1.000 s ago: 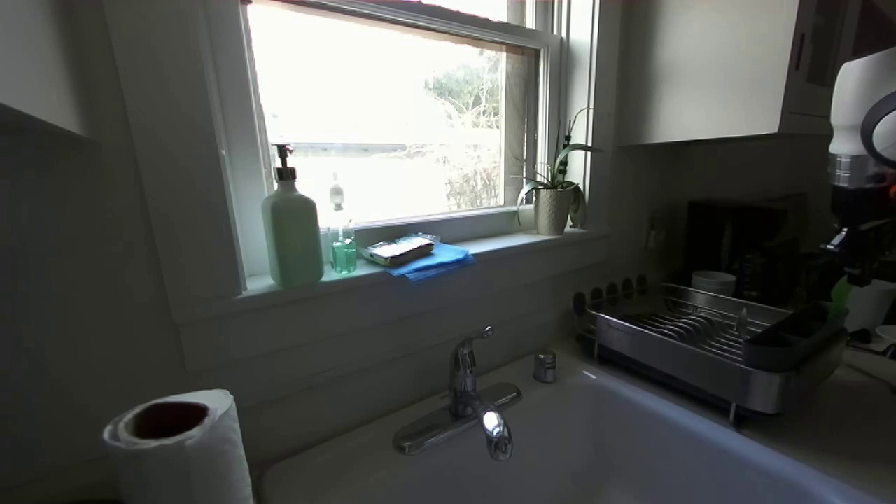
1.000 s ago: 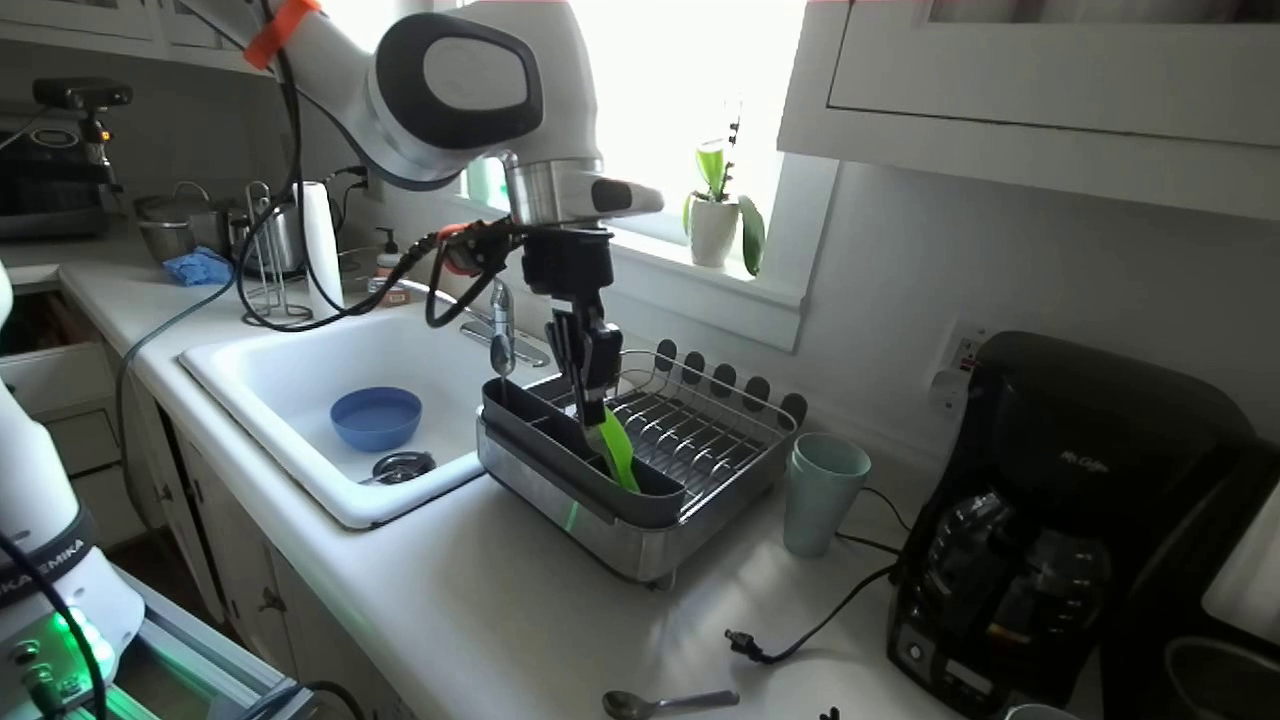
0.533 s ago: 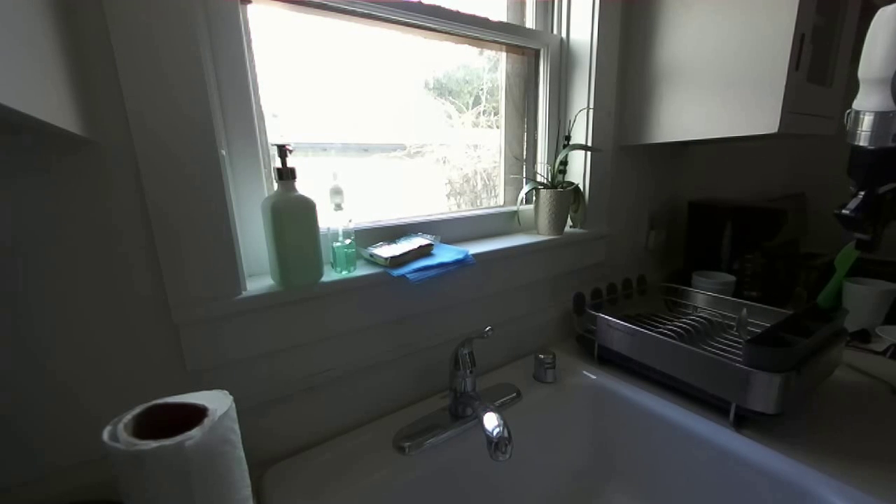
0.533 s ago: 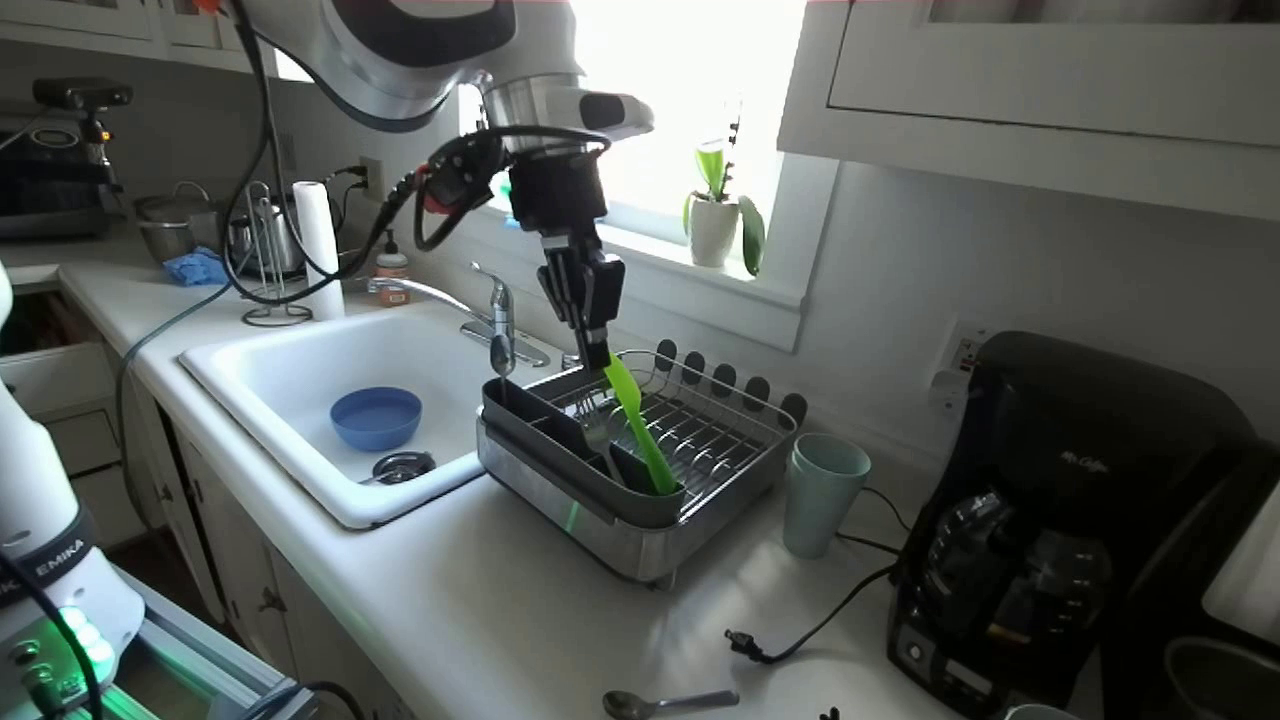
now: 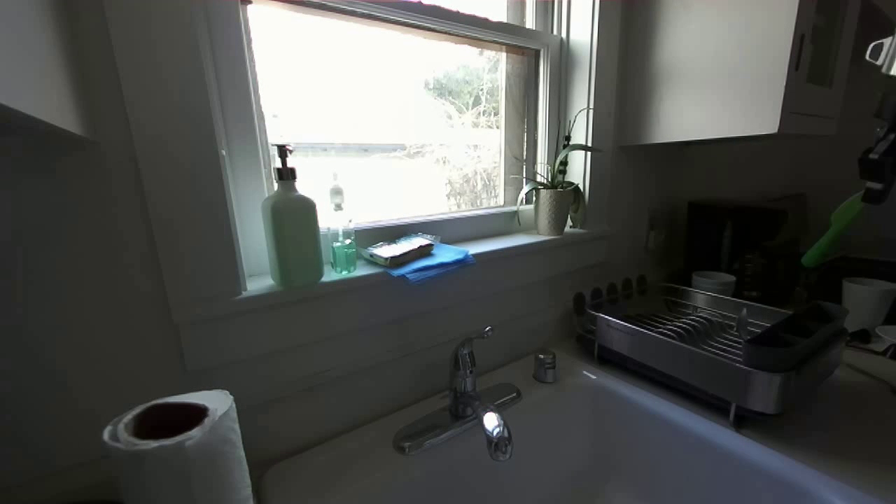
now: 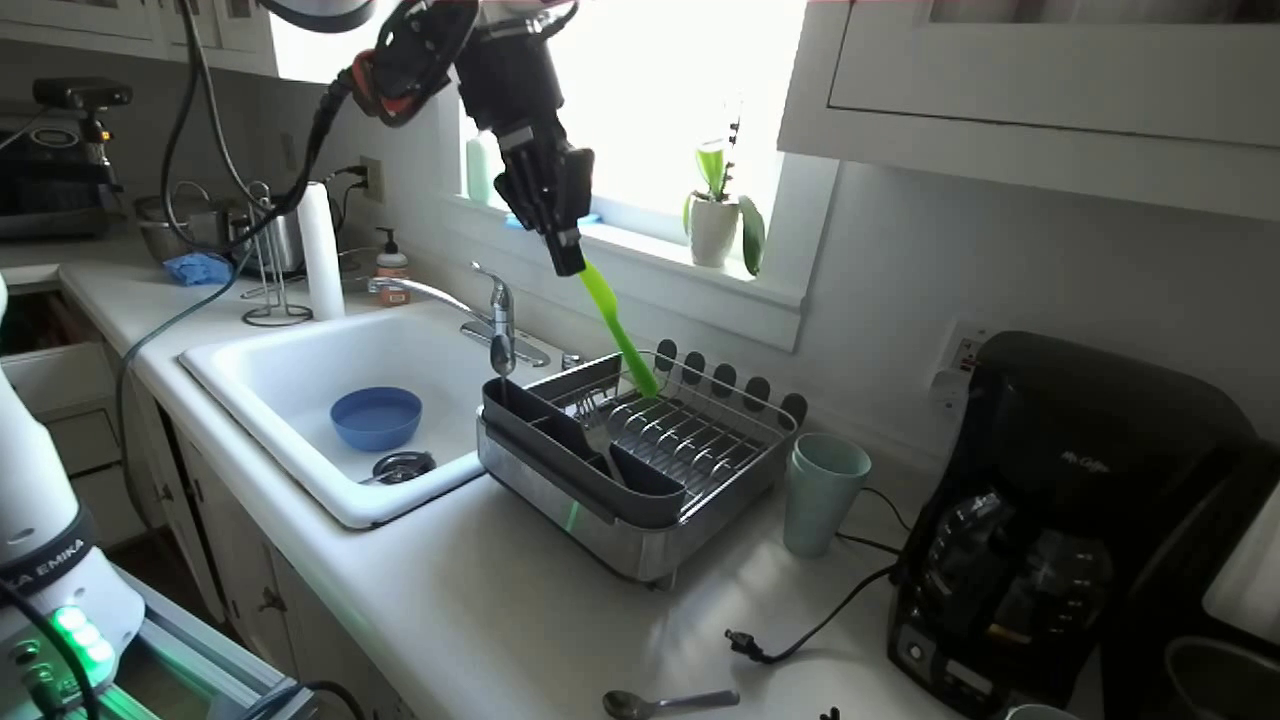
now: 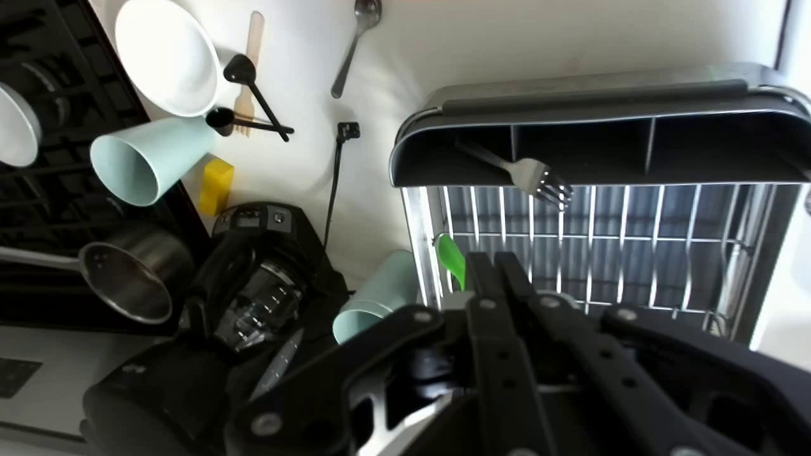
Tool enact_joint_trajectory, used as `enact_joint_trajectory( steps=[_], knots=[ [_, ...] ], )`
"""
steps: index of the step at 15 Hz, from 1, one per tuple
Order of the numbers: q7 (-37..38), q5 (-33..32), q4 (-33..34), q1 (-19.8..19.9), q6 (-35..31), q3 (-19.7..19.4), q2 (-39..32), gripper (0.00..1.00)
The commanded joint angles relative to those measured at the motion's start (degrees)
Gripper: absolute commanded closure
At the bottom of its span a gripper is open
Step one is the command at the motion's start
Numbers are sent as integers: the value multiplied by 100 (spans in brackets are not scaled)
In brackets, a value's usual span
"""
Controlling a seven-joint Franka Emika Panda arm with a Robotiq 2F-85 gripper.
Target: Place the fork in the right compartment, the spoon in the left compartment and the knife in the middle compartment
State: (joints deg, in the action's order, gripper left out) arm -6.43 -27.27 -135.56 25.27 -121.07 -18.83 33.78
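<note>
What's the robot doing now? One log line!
gripper: shut on green knife | green knife: aloft, not yet placed | fork: in end compartment | spoon: in opposite end compartment

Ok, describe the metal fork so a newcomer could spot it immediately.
Find the dish rack beside the white sink, then the dark gray utensil caddy along the rack's side. The metal fork leans in its end compartment nearest the coffee maker. Tines set it apart from the spoon at the opposite end and the green knife in the gripper.
</note>
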Motion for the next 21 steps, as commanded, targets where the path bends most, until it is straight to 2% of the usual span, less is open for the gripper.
enact_joint_trajectory(
  steps=[1,6,9,21],
  knots=[
    [-570,434,88,-346,571,19,611,99],
    [-966,1066,328,-885,1425,-57,617,99],
    [-895,1077,381,-1007,1577,-56,342,99],
    [-729,587,480,-826,1475,23,-811,99]
  ],
)
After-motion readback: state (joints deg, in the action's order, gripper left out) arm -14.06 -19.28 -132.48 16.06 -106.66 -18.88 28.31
